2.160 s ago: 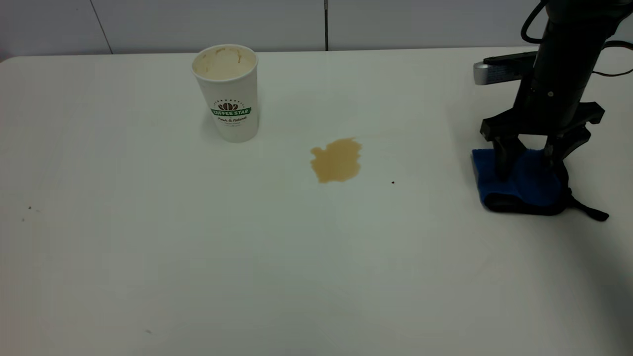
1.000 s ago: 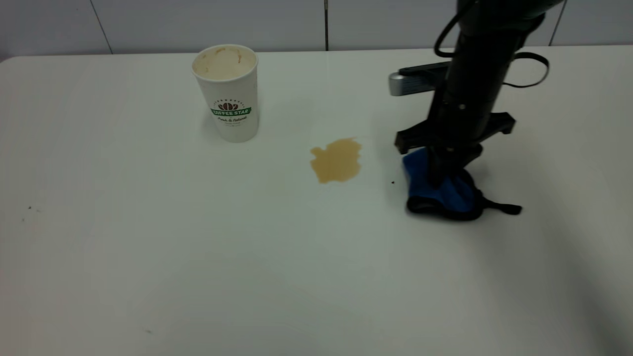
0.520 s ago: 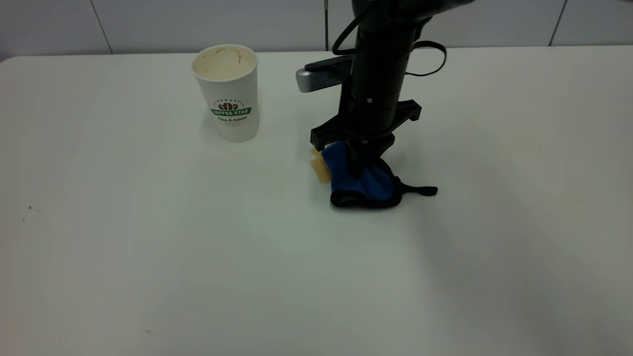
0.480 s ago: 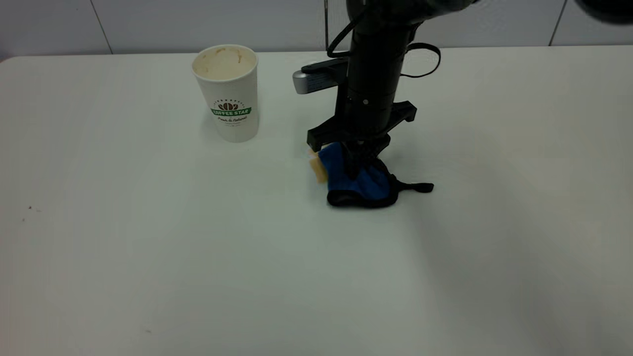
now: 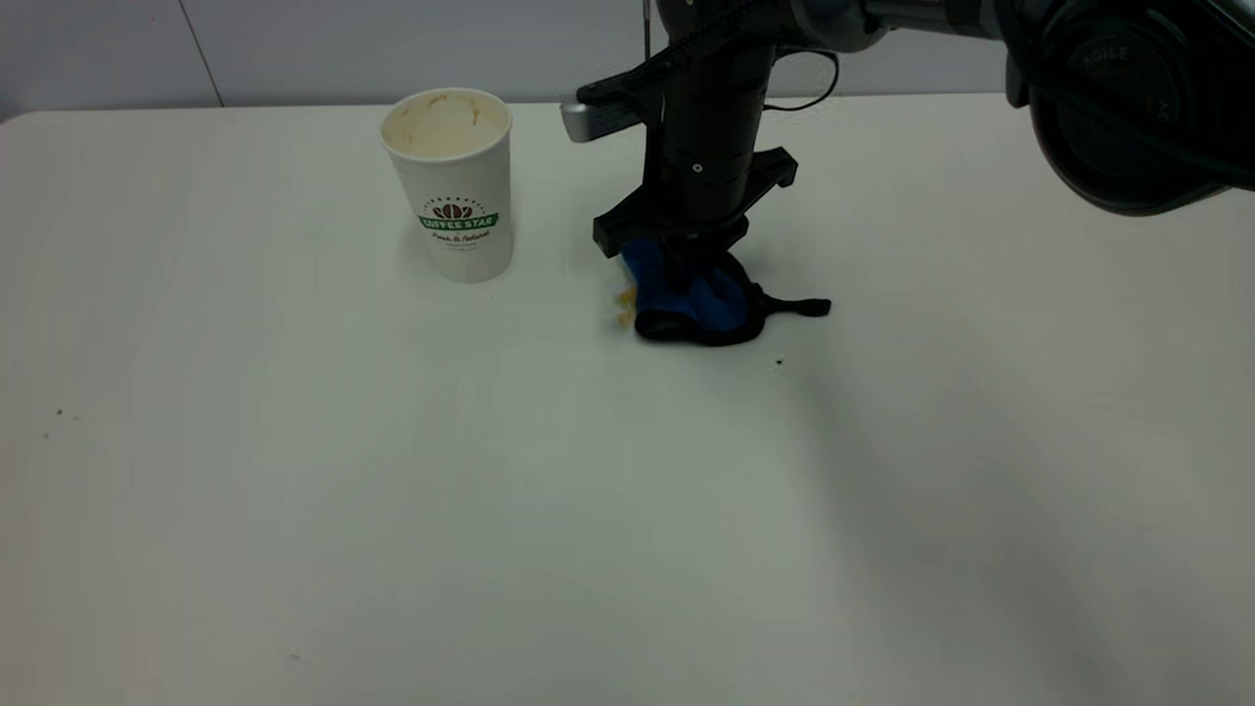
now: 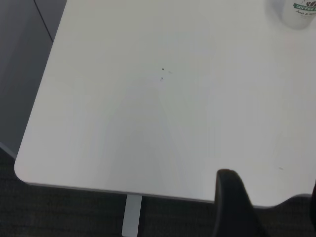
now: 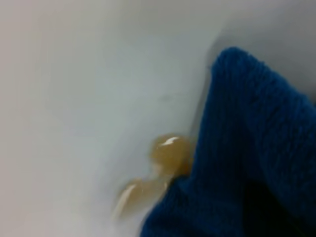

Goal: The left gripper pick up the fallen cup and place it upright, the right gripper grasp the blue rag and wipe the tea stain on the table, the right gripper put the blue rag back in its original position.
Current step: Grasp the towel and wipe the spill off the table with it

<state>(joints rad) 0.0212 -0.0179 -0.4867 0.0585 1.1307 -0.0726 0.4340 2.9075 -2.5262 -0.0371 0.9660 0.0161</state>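
The white paper cup (image 5: 451, 186) with the green banner stands upright on the table (image 5: 294, 471), left of centre; its base also shows in the left wrist view (image 6: 297, 11). My right gripper (image 5: 683, 277) points straight down, shut on the blue rag (image 5: 698, 297) and pressing it onto the table. The rag's black strap trails to the right. A small tan remnant of the tea stain (image 5: 625, 306) shows at the rag's left edge, and close up in the right wrist view (image 7: 165, 154) beside the rag (image 7: 256, 143). My left gripper (image 6: 270, 180) hangs open beyond the table's corner, nothing in it.
A tiny dark speck (image 5: 778, 362) lies to the right of and nearer than the rag, and a few more (image 5: 57, 413) near the left edge. The table's rounded corner (image 6: 22, 170) shows in the left wrist view. A grey panelled wall runs behind the table.
My right gripper dragged the rag left from the table's right side across the stain, then away toward the wall. The large tan blotch has shrunk to a small remnant. The cup has not moved.
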